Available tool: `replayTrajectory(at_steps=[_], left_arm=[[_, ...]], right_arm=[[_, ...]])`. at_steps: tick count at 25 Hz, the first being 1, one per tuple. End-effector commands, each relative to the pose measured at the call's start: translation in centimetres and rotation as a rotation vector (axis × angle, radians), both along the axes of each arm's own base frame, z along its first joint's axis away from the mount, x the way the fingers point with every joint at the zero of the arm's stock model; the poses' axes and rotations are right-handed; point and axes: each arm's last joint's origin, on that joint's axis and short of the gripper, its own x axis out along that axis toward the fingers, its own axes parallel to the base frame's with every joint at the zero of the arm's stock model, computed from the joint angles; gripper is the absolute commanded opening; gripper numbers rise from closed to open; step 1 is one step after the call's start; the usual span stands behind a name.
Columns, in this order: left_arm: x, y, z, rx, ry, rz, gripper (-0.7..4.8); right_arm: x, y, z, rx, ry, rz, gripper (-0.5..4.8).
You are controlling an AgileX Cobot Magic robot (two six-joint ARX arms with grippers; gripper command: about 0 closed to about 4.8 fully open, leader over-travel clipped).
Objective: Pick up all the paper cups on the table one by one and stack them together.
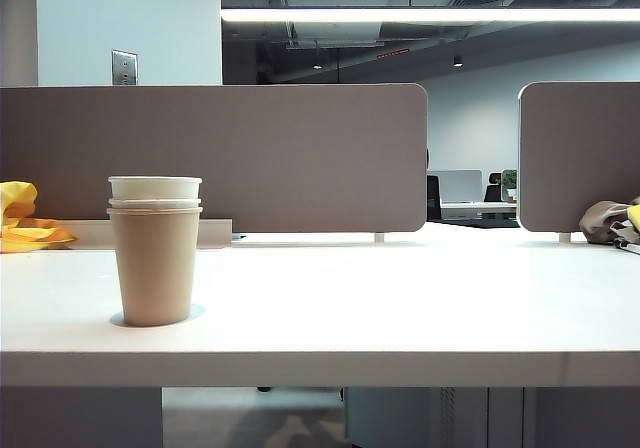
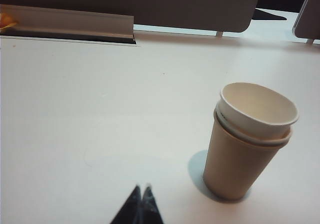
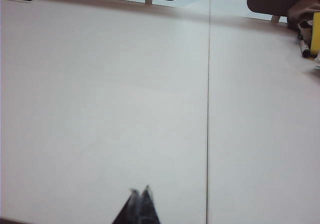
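The paper cups stand nested in one stack (image 1: pixel 155 253) on the left of the white table (image 1: pixel 400 298). The kraft-brown cup (image 2: pixel 235 166) is outermost, with white cup rims (image 2: pixel 257 109) showing above its lip. The left wrist view shows my left gripper (image 2: pixel 142 188) shut with nothing in it, hovering above bare table apart from the stack. My right gripper (image 3: pixel 139 190) is shut too, holding nothing, over bare table beside a seam (image 3: pixel 208 109); no cup shows in its view. Neither gripper appears in the exterior view.
Grey partition panels (image 1: pixel 220 158) line the back of the table, with a gap between them on the right. A yellow cloth (image 1: pixel 25 223) lies at the far left edge. A brown and yellow bundle (image 1: pixel 612 223) lies at the far right.
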Motion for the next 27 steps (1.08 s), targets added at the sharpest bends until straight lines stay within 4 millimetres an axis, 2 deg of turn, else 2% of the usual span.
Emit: replayTrajectory(at_steps=[1, 9, 12, 16, 27], left_arm=[[0.0, 0.0, 0.2, 0.003, -0.013, 0.0, -0.06], [0.0, 0.0, 0.2, 0.003, -0.012, 0.0, -0.06], [0.0, 0.0, 0.2, 0.003, -0.013, -0.001, -0.06], [0.0, 0.0, 0.2, 0.004, -0.013, -0.001, -0.06], [0.0, 0.0, 0.2, 0.003, -0.013, -0.001, -0.06]], right_arm=[[0.0, 0.0, -0.1, 0.003, 0.0, -0.001, 0.0], [0.0, 0.0, 0.0, 0.011, -0.011, -0.023, 0.0], [0.2, -0.1, 0.9, 0.095, -0.093, -0.07, 0.0], [0.2, -0.3, 2.2, 0.123, -0.225, -0.103, 0.0], [0.2, -0.2, 1.7, 0.107, -0.186, -0.101, 0.0]])
